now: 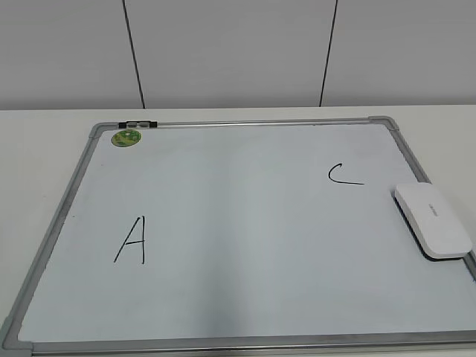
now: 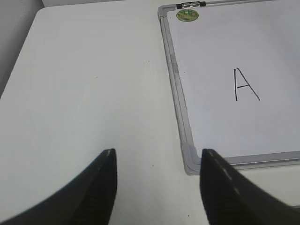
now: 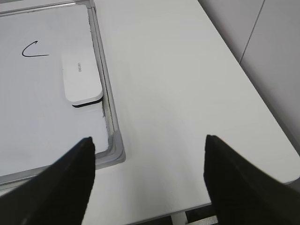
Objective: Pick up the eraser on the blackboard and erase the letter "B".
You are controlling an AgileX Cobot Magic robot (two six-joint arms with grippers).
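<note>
Your eraser (image 1: 433,220) lies flat on the whiteboard (image 1: 238,223), against the frame along the board's right side, toward the right edge of the counter (image 1: 44,134), to the right of the letter C (image 1: 345,175). The letter A (image 1: 132,240) sits on the board's left half, and a green magnet (image 1: 126,137) rests near the far left corner of the board. No B shows on the board. Your left hand (image 2: 157,154) hangs spread over the counter beside the board's near left corner, holding nothing. Your right hand (image 3: 150,140) is spread too, above the near right corner, empty.
</note>
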